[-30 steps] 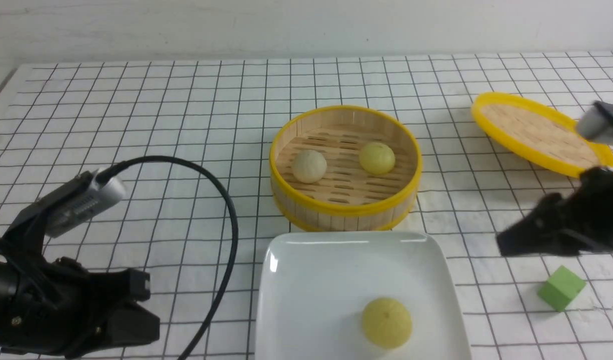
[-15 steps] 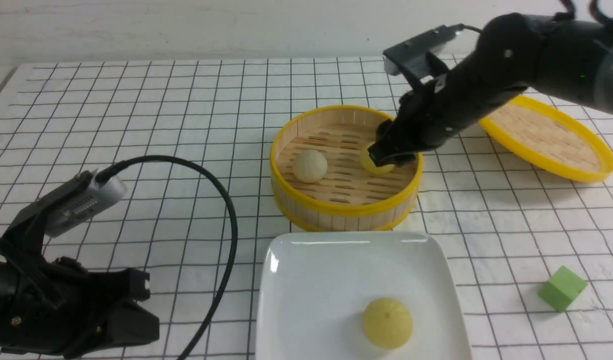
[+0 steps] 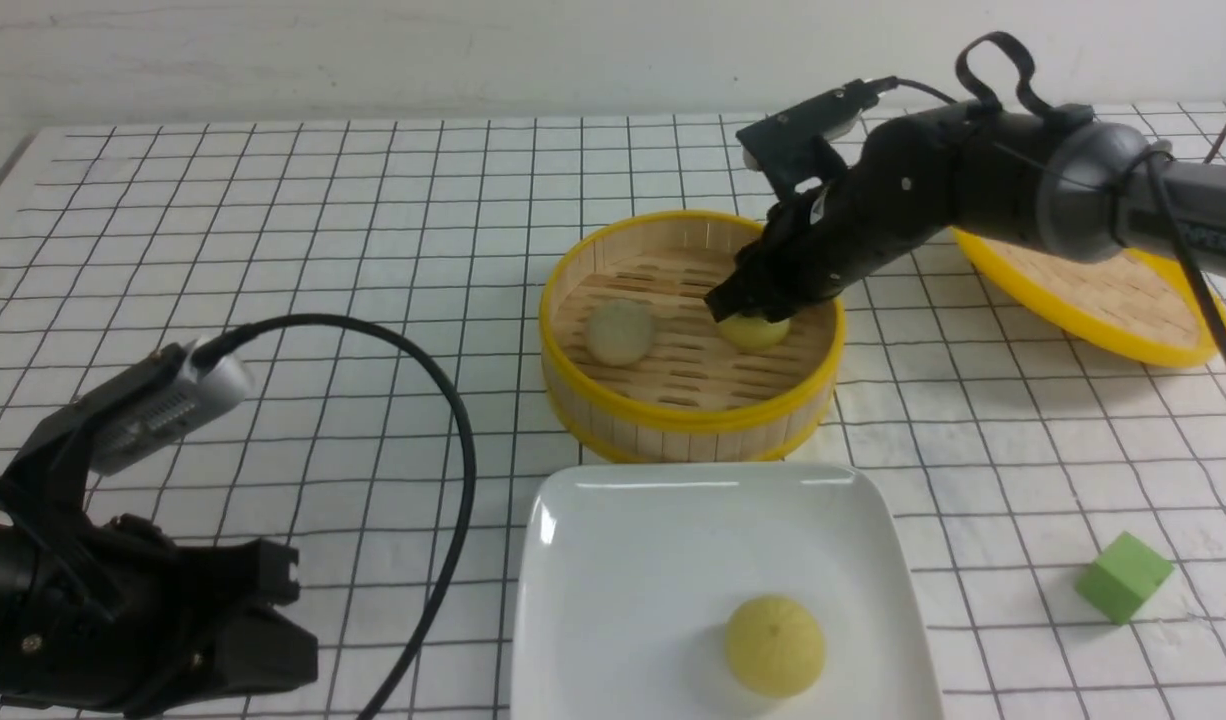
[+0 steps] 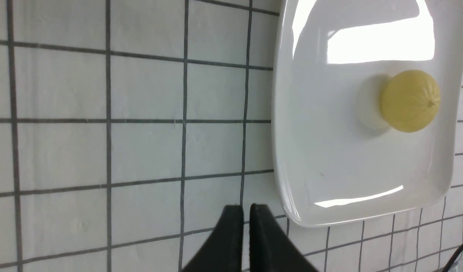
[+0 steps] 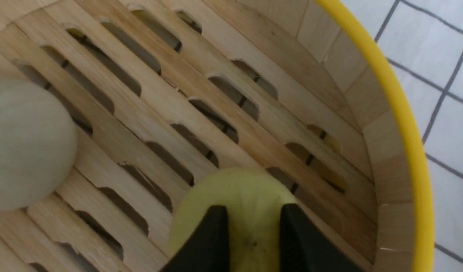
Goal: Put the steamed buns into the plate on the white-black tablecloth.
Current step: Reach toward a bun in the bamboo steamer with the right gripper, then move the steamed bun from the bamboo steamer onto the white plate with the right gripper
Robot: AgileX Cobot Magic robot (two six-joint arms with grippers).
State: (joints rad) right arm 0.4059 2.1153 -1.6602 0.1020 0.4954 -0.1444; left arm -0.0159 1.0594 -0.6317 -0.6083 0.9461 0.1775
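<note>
A pale yellow bun [image 3: 773, 645] lies on the white square plate [image 3: 673, 520] at the front of the white-black tablecloth [image 3: 273, 200]. Both show in the left wrist view, bun [image 4: 409, 101] on plate [image 4: 329, 170]. The bamboo steamer basket [image 3: 693, 420] holds an off-white bun [image 3: 620, 332] and a second pale yellow bun [image 3: 758, 332]. My right gripper [image 3: 743, 305] reaches into the basket, its fingers closed on that yellow bun [image 5: 250, 189], which still rests on the slats. The off-white bun [image 5: 23, 143] lies beside it. My left gripper [image 4: 246, 211] is shut and empty, left of the plate.
The round yellow-rimmed lid [image 3: 1073, 270] lies at the back right behind my right arm. A green cube [image 3: 1123, 577] sits right of the plate. The left arm's black cable [image 3: 453, 420] loops over the cloth left of the basket.
My right arm swung from the right side over into the basket and its gripper came down onto the yellow bun. The left arm and the bun on the plate have not moved.
</note>
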